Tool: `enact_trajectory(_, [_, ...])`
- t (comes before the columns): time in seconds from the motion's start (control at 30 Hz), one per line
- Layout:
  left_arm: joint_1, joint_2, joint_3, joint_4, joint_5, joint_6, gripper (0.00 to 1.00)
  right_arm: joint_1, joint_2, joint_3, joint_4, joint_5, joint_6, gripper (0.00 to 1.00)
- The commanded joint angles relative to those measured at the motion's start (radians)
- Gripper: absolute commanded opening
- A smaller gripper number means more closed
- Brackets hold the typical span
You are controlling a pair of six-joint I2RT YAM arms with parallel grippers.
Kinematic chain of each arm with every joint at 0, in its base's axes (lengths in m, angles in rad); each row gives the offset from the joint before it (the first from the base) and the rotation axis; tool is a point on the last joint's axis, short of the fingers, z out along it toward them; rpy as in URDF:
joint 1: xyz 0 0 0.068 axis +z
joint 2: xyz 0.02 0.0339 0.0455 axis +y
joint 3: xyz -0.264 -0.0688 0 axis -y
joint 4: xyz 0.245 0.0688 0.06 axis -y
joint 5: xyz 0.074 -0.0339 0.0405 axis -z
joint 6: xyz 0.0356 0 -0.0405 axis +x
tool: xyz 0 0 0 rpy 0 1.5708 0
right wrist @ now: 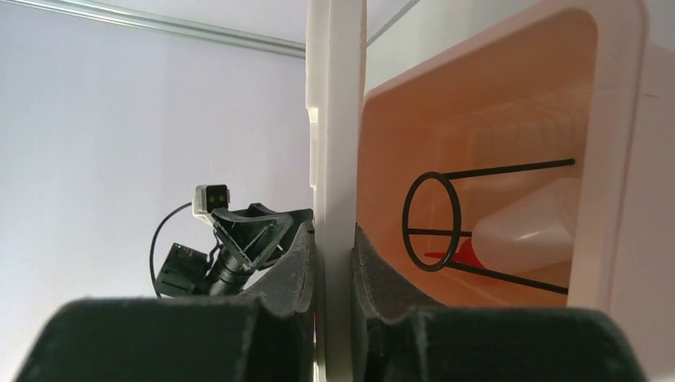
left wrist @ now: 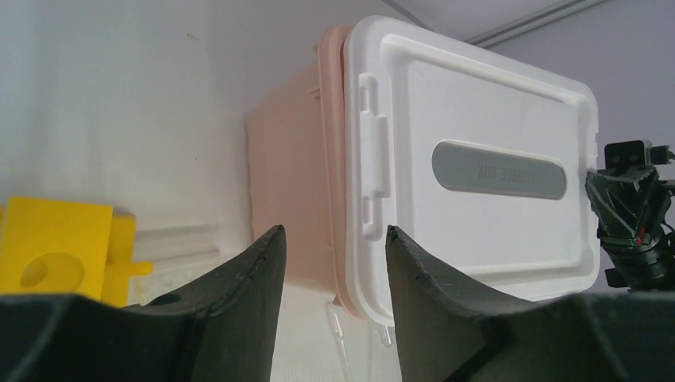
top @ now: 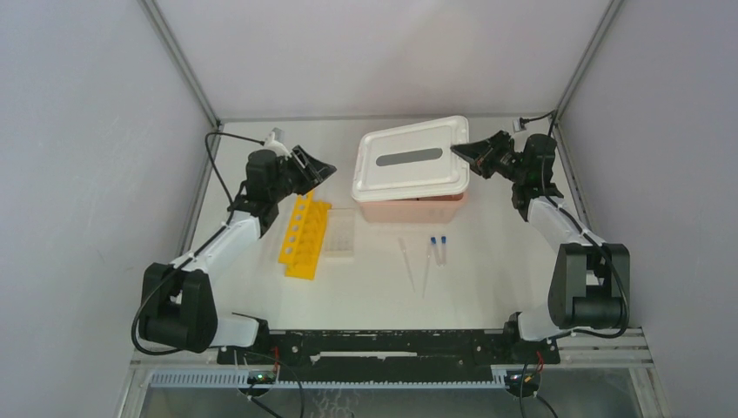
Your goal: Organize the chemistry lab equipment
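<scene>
Closest to my lens, the right gripper (right wrist: 334,247) was clenched on the edge of the flat white plastic lid with a grey slot (right wrist: 334,119), one finger pressed to each face. That end of the lid stood raised off the large pink plastic tub (right wrist: 477,103). Through the gap I could see the translucent squeeze bottle with a red nozzle (right wrist: 529,227) lying inside, by a black wire ring stand (right wrist: 509,169).

I judged the step to be taking the lid off to reach the bottle. My plan was a firm pinch and a straight lift until the far lip cleared the rim, since a lid held by one edge could swing or drag the tub.

The left gripper (left wrist: 334,231) hung released and empty, aimed at the tub's other end, above the yellow plastic tube rack with round holes (top: 305,237). The small clear grid rack (top: 341,233) lay just beside that.

Two thin clear droppers (top: 406,261) and two tiny blue-capped clear tubes (top: 438,248) lay on the white table (top: 487,279) in front of the tub. The tub sat near the back wall and my right arm near the side wall, so I reckoned the bare near-right tabletop gave the safest room.
</scene>
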Motion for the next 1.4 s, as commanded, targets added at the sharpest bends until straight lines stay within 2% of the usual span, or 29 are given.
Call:
enact_trajectory(0.0, [-0.023, 0.028, 0.091, -0.002, -0.053, 0.049, 0.53, -0.008, 0.019, 0.036, -0.004, -0.010, -0.085, 0.00])
enact_trajectory(0.43, [-0.063, 0.101, 0.139, -0.042, -0.102, 0.064, 0.52, -0.015, 0.034, 0.036, -0.078, -0.016, -0.154, 0.00])
enact_trajectory(0.73, [-0.093, 0.128, 0.159, -0.067, -0.125, 0.085, 0.50, -0.039, 0.025, 0.025, -0.056, -0.012, -0.129, 0.00])
enact_trajectory(1.13, [-0.133, 0.175, 0.201, -0.120, -0.146, 0.113, 0.49, -0.050, 0.017, 0.025, -0.117, 0.035, -0.177, 0.00])
enact_trajectory(1.37, [-0.153, 0.210, 0.244, -0.157, -0.155, 0.126, 0.49, -0.057, 0.007, 0.025, -0.152, 0.058, -0.211, 0.07])
